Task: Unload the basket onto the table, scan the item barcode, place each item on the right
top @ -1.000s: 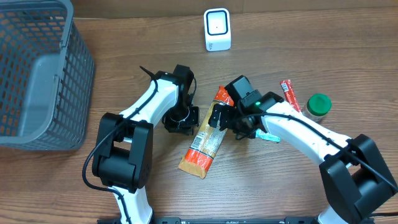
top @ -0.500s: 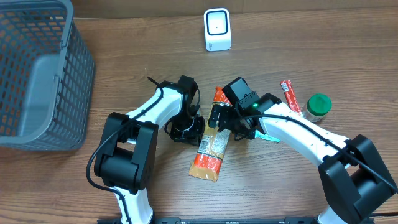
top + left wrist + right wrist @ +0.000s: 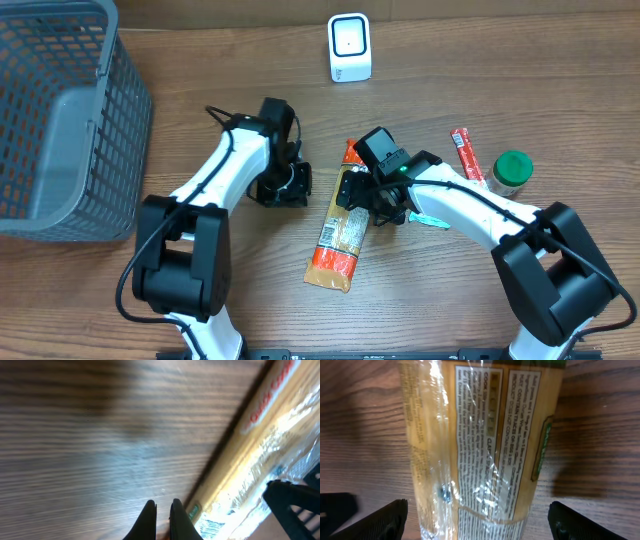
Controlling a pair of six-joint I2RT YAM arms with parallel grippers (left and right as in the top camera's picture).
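item: long packet (image 3: 338, 232), orange and clear film, printed text panel facing up.
location: flat on the worktop (image 3: 450, 300), about centre, slightly slanted, upper end toward the scanner (image 3: 349, 47) but well apart from it.
handling, judged: light. glossy, crinkly film, likely slippery under hard pads. contents not identified, possibly dry and brittle, so liable to crack if bent or squeezed hard. long and narrow, so apt to droop or swing if taken by one end.
hold, suggested: across the narrow width, near the middle of the length, with gentle pressure and clear of any code panel. barcode not made out in these views.
right pincer (image 3: 479, 510): spread wide, one finger on either side of the packet's width, over its upper half. no contact visible, nothing held.
left pincer (image 3: 162, 519): closed tight, empty, low over bare wood just beside the packet's left edge.
also present: grey basket (image 3: 60, 120) at far left. red stick pack (image 3: 465, 152) and green-lidded jar (image 3: 513, 170) at right, both apart from the packet.
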